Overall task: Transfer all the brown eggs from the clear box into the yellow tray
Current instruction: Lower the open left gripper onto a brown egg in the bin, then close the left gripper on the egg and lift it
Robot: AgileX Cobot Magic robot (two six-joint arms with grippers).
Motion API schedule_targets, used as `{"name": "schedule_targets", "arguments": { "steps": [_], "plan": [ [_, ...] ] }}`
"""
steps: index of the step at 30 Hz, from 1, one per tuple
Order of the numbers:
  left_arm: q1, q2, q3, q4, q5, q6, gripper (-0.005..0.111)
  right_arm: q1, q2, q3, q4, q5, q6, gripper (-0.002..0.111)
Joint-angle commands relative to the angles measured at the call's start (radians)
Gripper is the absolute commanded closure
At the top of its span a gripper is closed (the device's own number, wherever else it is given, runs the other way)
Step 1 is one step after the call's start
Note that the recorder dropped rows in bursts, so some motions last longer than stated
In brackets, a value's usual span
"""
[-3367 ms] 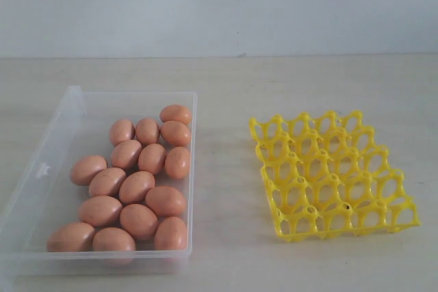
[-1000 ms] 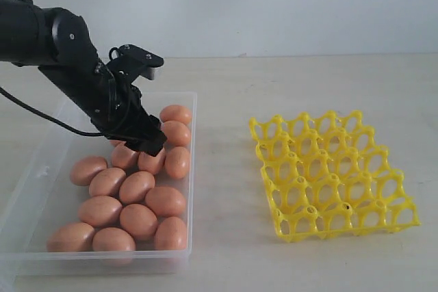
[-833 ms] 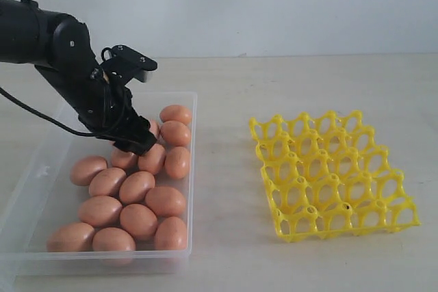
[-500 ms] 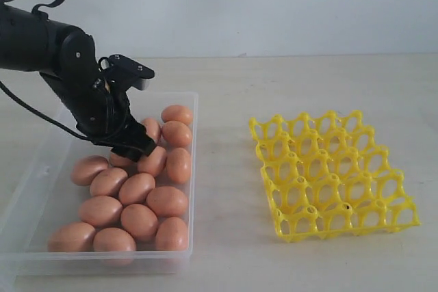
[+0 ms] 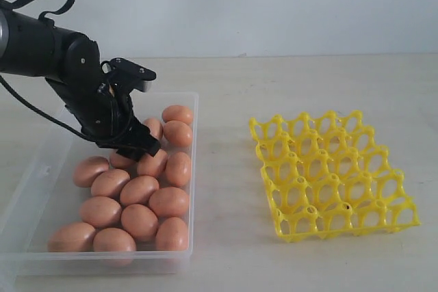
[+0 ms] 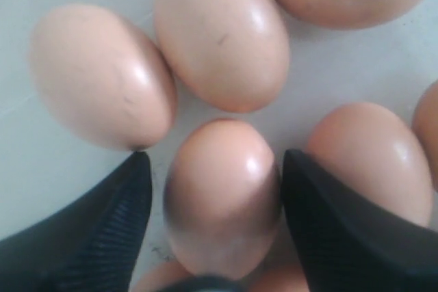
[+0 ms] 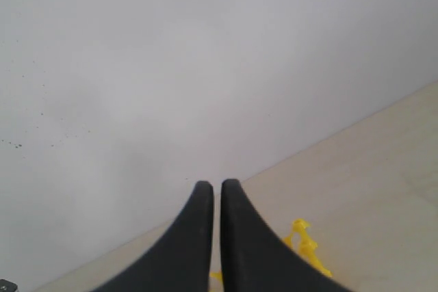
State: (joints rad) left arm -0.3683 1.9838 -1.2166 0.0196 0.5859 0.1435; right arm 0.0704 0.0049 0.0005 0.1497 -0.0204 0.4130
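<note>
Eggs fill the near end of the clear box (image 5: 48, 176), and that is where our job starts. The brown eggs (image 5: 140, 189) lie close together, touching each other, and the low sides stop them from rolling off. Every egg we can see is in the box. None is in the yellow tray (image 5: 328, 169), which sits well apart on the right with all its cups bare, so we think the job has only just begun.

A little farther back, the left gripper (image 5: 139, 146) reaches down into the box over the back rows. Its fingers (image 6: 102, 237) stand wide, one on each side of one egg (image 6: 219, 196). One finger looks to touch the egg, and a thin light strip shows by the other, so we think the egg is not squeezed yet. Other eggs lie just beside the fingers, so we would close slowly and softly.

Farthest off, the right gripper (image 7: 217, 186) is pressed shut and holds nothing. It points at the wall (image 7: 205, 66), and we think it is kept out of the way.
</note>
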Motion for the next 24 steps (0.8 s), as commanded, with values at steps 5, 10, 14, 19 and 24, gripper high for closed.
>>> {"name": "schedule_targets", "arguments": {
  "steps": [5,10,14,19,24],
  "plan": [
    [-0.005,0.073,-0.005,-0.012,-0.011,-0.024,0.058,-0.001,-0.005,0.000,-0.003,-0.002,-0.004,0.108],
    [-0.005,0.070,-0.023,-0.012,-0.007,-0.008,0.102,-0.001,-0.005,0.000,-0.003,-0.002,-0.004,0.108],
    [-0.005,0.053,-0.054,-0.012,-0.007,-0.011,0.103,-0.001,-0.005,0.000,-0.003,-0.002,-0.004,0.108],
    [-0.005,-0.031,-0.065,-0.012,-0.076,-0.047,0.103,-0.001,-0.005,0.000,-0.003,-0.002,-0.004,0.108],
    [-0.013,-0.138,-0.061,-0.095,-0.186,-0.021,0.103,-0.001,-0.005,0.000,-0.003,-0.002,-0.004,0.108]
  ]
}}
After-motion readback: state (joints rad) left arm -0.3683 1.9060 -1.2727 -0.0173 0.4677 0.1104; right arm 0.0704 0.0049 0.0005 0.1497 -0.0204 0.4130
